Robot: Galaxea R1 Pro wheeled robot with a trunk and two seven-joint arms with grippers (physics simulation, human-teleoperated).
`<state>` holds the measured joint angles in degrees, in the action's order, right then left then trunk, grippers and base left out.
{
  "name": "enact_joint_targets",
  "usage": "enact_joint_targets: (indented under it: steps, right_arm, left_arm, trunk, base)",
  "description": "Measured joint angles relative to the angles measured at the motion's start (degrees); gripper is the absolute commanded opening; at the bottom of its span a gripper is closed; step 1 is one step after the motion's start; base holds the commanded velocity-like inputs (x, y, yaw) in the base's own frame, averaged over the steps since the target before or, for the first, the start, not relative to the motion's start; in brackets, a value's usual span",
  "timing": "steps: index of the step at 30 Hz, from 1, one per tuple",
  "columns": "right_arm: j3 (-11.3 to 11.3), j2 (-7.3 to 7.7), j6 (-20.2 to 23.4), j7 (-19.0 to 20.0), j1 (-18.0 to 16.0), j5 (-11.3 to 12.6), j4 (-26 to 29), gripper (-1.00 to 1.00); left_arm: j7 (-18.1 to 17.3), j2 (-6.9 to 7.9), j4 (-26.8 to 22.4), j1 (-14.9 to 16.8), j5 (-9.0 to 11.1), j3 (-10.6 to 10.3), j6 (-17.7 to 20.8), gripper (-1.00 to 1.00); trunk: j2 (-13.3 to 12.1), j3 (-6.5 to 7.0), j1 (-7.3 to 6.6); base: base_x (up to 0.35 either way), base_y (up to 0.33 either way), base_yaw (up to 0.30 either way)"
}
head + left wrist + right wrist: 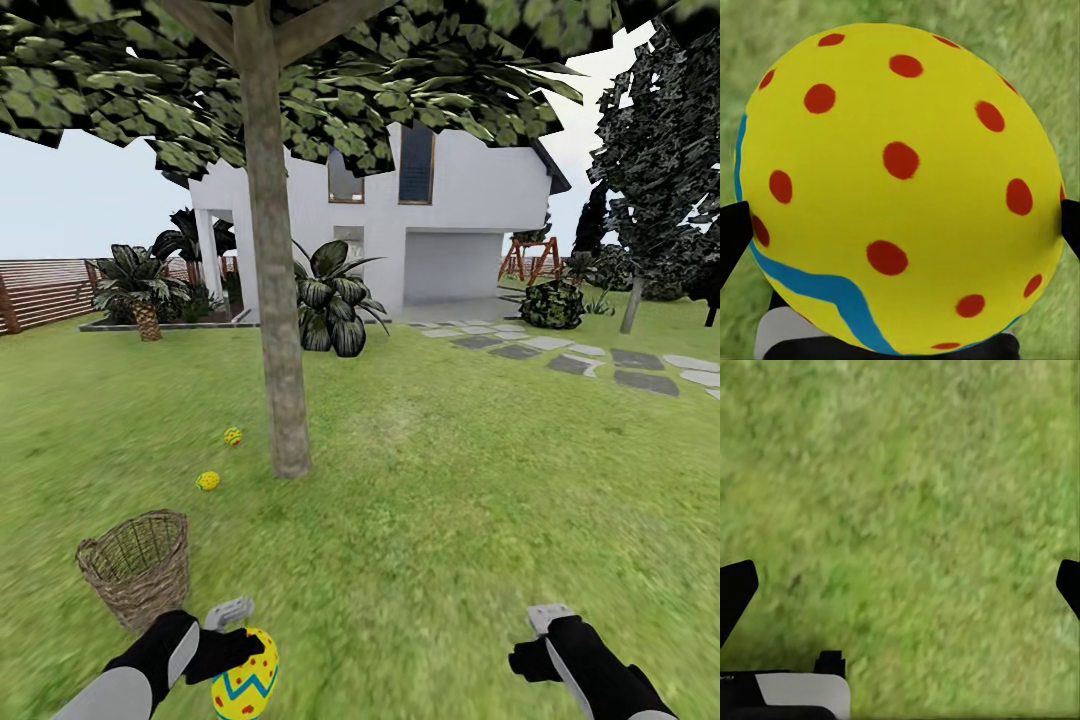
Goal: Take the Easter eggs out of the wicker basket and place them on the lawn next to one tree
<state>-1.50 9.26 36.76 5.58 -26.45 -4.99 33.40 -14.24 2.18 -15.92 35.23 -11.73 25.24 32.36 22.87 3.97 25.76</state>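
Two Easter eggs, small yellow spots with red dots, lie on the lawn at about 8 o'clock of the tree, near its trunk base. A third egg, yellow with red dots and a blue zigzag, sits clamped in the left hand. The wicker basket stands upright at 7 o'clock of the tree

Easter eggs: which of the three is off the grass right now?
The egg clamped in the left gripper, beside the wicker basket. The other two eggs lie on the lawn near the tree trunk.
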Motion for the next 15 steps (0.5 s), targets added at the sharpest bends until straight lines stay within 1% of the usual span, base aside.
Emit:
enact_joint_targets:
  steps: [1,2,4,5,7,15]
  right_arm:
    - [0.0,0.28,0.0,-0.1,0.0,0.0,0.0,1.0]
    - [0.1,0.81,0.1,-0.1,0.0,0.1,0.0,1.0]
    - [0.1,0.95,0.1,-0.1,0.0,0.2,0.0,1.0]
    - [0.1,0.96,0.1,-0.1,0.0,0.3,0.0,1.0]
    - [0.0,0.89,0.1,-0.1,0.0,0.3,0.0,1.0]
    - [0.0,0.66,0.1,-0.1,0.0,0.2,0.0,1.0]
  left_arm:
    - [0.0,-0.46,0.0,0.0,0.0,0.0,0.0,-1.0]
    - [0.0,-1.37,0.0,0.0,0.0,0.1,-1.4,-1.0]
    - [0.1,-1.62,1.5,0.0,0.0,0.1,-5.6,-1.0]
    - [0.1,-1.87,2.4,0.0,-0.1,0.0,-6.6,-1.0]
    - [0.2,-2.24,3.1,0.0,-0.2,0.0,-7.1,-1.0]
    - [0.2,-2.5,3.5,0.0,-0.3,-0.1,-7.2,-1.0]
  trunk:
    - [0.0,0.0,0.0]
    - [0.0,0.0,0.0]
    - [0.0,0.0,0.0]
    - [0.0,0.0,-0.01]
    - [0.0,0.0,-0.03]
    - [0.0,0.0,-0.03]
  base:
    - [0.0,0.0,0.0]
    - [0.0,0.0,0.0]
    - [0.038,-0.03,0.0]
    - [0.196,-0.052,0.0]
    - [0.283,-0.02,0.0]
    - [0.335,-0.001,0.0]
